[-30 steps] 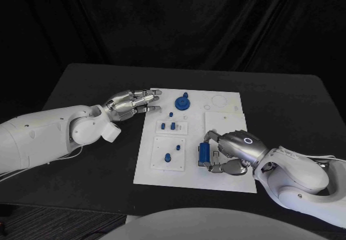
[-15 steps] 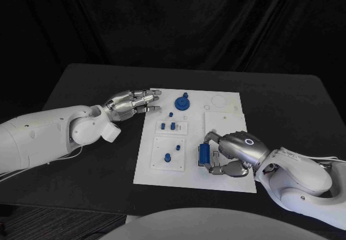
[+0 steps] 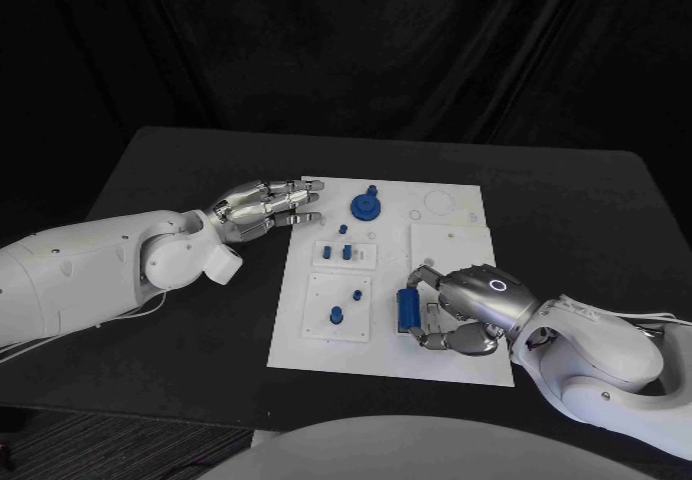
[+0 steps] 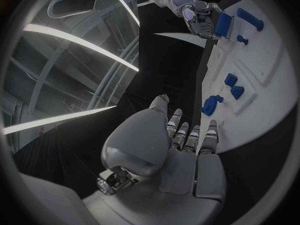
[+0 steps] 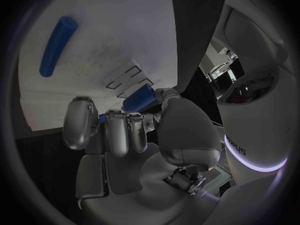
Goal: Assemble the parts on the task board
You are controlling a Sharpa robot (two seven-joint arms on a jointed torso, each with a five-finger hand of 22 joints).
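Note:
The white task board (image 3: 447,240) lies mid-table. My right hand (image 3: 469,308) is over its near right part and grips a blue block (image 3: 408,308) between thumb and fingers; the right wrist view shows this block (image 5: 139,98) against the thumb of the right hand (image 5: 125,135). My left hand (image 3: 268,207) holds nothing, its fingers loosely bent at the board's far left edge. A round blue part (image 3: 366,206) sits just beyond the left hand's fingertips. Small blue pegs (image 3: 338,251) and two more blue parts (image 3: 336,315) stand on the board's left half.
A blue cylinder (image 5: 58,45) stands upright on the board (image 5: 125,35) ahead of my right hand. The left wrist view shows the left hand (image 4: 181,140), the board (image 4: 269,85) and the far right hand (image 4: 200,17). Black table (image 3: 173,330) surrounds the board.
My right hand has shifted slightly with the blue block still in its grip. The left hand has not moved.

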